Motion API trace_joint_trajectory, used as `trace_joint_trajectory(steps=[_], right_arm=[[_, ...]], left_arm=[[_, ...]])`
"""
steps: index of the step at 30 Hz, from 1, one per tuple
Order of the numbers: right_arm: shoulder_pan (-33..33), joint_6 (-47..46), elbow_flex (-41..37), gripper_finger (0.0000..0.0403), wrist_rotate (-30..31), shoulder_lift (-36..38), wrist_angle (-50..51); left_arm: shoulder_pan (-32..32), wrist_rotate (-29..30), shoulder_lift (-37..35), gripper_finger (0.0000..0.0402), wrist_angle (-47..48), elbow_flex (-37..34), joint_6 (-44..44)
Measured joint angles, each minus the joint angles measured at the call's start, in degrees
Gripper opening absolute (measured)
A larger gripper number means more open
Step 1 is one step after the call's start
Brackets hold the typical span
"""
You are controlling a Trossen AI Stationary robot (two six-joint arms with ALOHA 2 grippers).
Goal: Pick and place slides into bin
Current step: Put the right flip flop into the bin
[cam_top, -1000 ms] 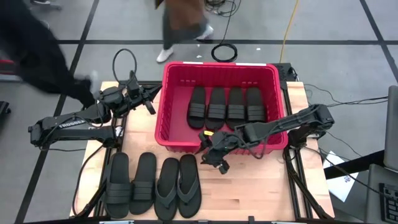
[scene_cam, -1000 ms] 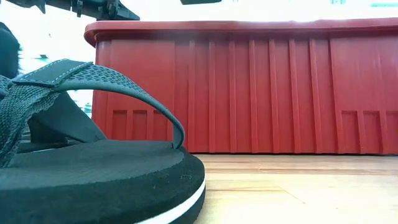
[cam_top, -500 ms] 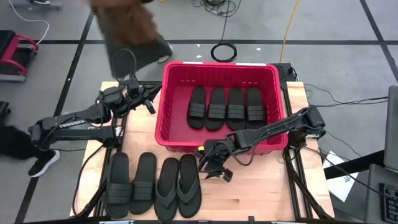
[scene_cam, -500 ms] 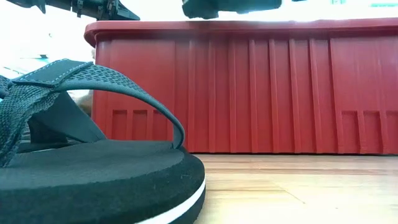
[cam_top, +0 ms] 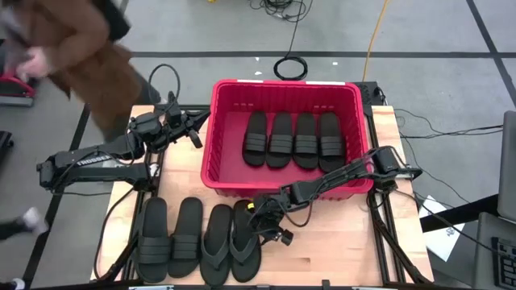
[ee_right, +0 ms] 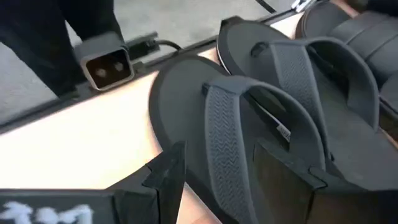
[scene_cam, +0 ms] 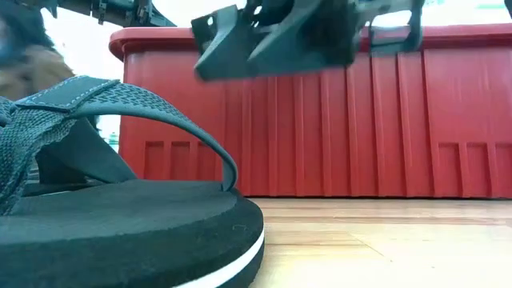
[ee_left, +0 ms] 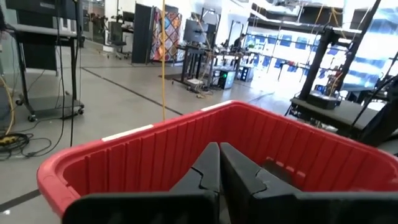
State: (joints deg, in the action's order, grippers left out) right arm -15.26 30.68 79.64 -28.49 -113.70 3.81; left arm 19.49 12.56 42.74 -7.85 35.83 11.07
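Your right hand [cam_top: 266,225] is hovering spread over the flip-flop [cam_top: 244,234] nearest the bin [cam_top: 284,90]; your left hand [cam_top: 192,129], pressed together, is waiting beside it.

You're looking straight down overhead, level from tabletop height close behind a black rubber thong sandal [scene_cam: 120,216], and forward from both wrists; all are sharing the red ribbed plastic tub [cam_top: 286,93] or sandals.
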Motion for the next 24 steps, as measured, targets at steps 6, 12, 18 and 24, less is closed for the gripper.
trace_joint_trajectory(steps=[6, 12, 18, 24], right_arm=[[-0.62, -3.09, -0.02, 0.0177, 3.01, -3.52, -4.78], [-0.62, -5.53, -0.04, 0.0177, 3.16, -4.27, -3.87], [-0.58, -4.75, 0.05, 0.0177, 5.98, -4.95, -6.33], [-1.41, -6.03, 0.1, 0.0177, 5.75, -6.38, -7.24]], left_arm=[[0.0, 0.0, 0.0, 0.0018, 0.3, 0.0, 1.54], [0.0, -0.02, 0.0, 0.0002, 0.28, 0.0, 1.57], [0.0, -0.02, 0.0, 0.0015, 0.3, 0.0, 1.6], [-0.02, -0.04, 0.0, 0.0018, 0.3, 0.0, 1.51]])
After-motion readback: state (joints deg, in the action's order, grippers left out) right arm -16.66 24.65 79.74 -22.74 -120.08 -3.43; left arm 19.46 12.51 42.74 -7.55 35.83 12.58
